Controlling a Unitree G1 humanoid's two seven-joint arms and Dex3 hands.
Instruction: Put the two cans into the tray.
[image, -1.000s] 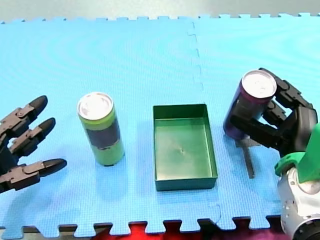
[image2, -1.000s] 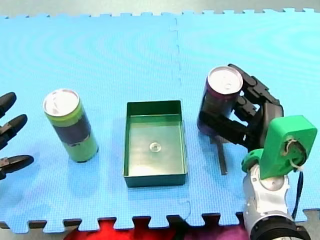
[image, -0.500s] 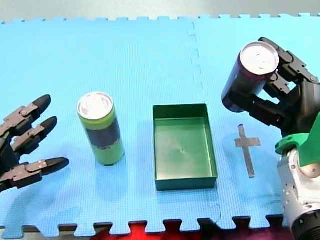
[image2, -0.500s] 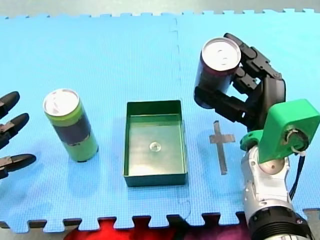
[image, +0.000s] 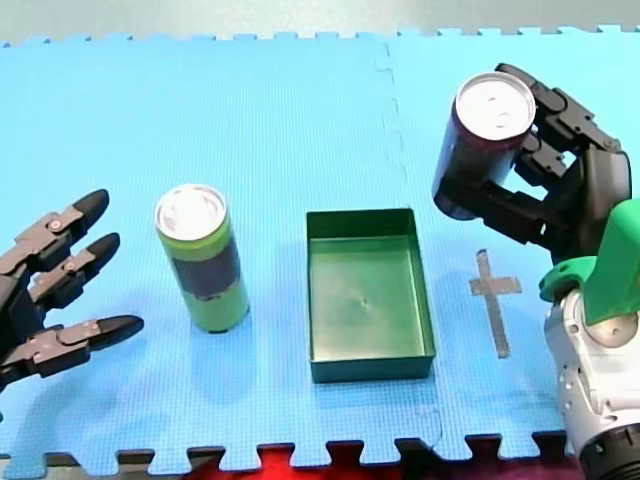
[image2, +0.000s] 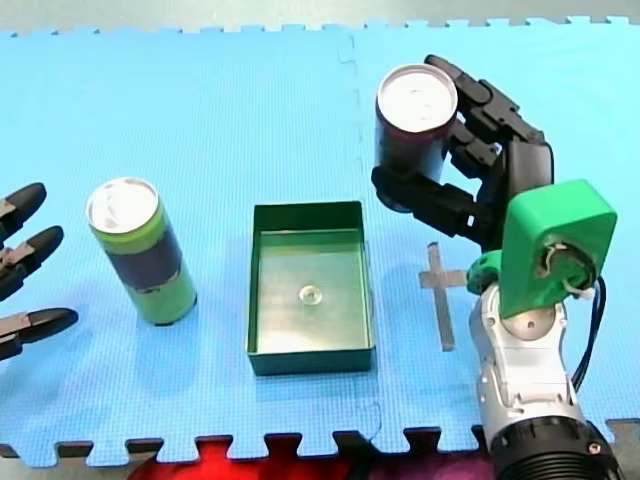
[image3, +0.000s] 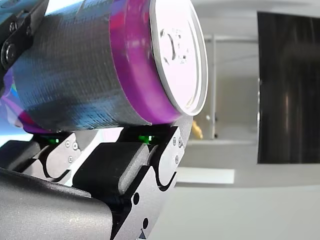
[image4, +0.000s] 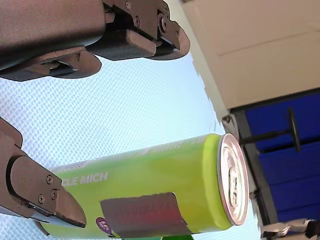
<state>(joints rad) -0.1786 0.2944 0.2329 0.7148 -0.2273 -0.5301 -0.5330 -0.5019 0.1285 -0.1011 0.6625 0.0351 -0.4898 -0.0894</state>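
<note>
Two cans are in play, and neither is in the tray yet. Nearest me, by the left edge of the blue mat (image: 280, 130), the left hand (image: 50, 300) hangs released, holding nothing, its fingertips aimed at the green can (image: 203, 258). That can stands upright a short way to the hand's right, apart from it, and left of the tray. The shallow green tray (image: 372, 368) sits near the middle of the mat towards the near edge, with nothing in it but a small mark on its floor. Just right of the tray a grey tape cross (image: 494, 290) lies on the mat.

Farther back, over the right half of the mat, the right hand (image: 560, 180) is clenched round the purple can (image: 480, 145), fingers wrapped behind it and thumb across its lower side. The can tilts, top towards me, and seems to be clear of the mat, beyond the tray's far right corner. In the first wrist view the purple can (image3: 100, 65) lies snug against the finger pads.

I judge both cans stiff but thin-walled and smooth, so likely to slip or dent under a hard squeeze; whether they are full I cannot tell. Each has a dark band round its middle, which looks the best place to take hold. Being tall and narrow, they could topple in so shallow a tray.
</note>
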